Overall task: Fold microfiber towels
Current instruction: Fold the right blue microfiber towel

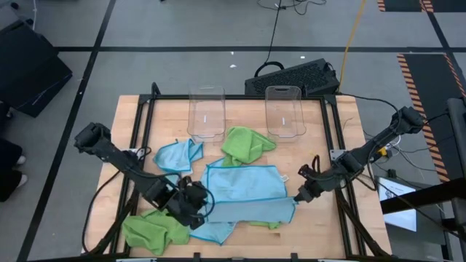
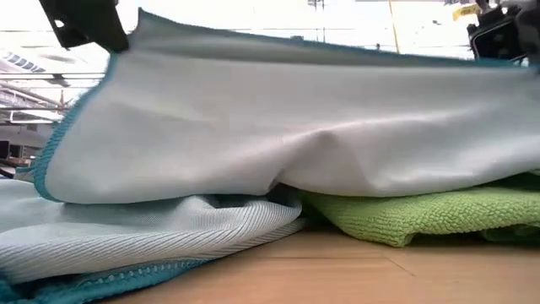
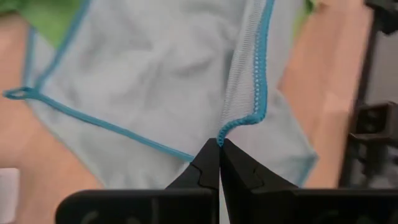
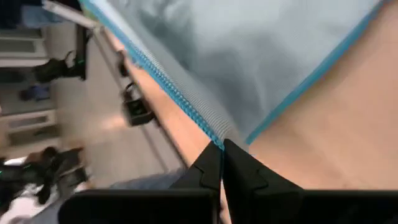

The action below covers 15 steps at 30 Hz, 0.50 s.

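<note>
Mid-fold near the bench's front edge, the left gripper [image 1: 200,206] and right gripper [image 1: 299,195] each pinch a front corner of the light blue towel [image 1: 244,185], likely to be carried toward its back edge next.

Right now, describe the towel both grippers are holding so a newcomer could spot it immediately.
Start at the wooden table and look in front of the two clear bins. The light blue towel lies spread in the middle, the left gripper and right gripper each shut on a near corner. It alone is spread out; the other towels are crumpled.
</note>
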{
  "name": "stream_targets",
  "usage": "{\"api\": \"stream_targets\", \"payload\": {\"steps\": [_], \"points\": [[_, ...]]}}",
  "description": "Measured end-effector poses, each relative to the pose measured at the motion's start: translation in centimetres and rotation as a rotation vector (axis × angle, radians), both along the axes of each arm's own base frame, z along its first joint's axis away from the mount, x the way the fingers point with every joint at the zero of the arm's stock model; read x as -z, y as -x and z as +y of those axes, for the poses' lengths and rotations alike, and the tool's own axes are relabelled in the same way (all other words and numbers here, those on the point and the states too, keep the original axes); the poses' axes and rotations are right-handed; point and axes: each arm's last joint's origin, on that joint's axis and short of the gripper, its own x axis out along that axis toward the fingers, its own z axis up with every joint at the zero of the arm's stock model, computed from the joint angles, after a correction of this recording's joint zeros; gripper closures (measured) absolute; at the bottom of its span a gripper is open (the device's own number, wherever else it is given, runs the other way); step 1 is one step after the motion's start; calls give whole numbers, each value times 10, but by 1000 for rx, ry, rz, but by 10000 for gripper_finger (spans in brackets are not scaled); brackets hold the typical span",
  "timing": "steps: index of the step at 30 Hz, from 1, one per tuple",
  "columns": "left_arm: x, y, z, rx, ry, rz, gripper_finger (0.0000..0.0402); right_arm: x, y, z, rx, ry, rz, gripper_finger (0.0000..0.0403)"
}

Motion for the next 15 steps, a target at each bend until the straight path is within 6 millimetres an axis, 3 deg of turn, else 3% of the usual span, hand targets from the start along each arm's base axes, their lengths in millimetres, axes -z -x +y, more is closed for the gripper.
{"api": "stream_targets", "payload": {"steps": [7, 15], "points": [[3, -10, 29, -85, -111, 40, 396, 4, -2, -10, 13, 86, 19, 403], [4, -24, 60, -40, -153, 90, 396, 2, -8, -18, 27, 120, -24, 403]]}}
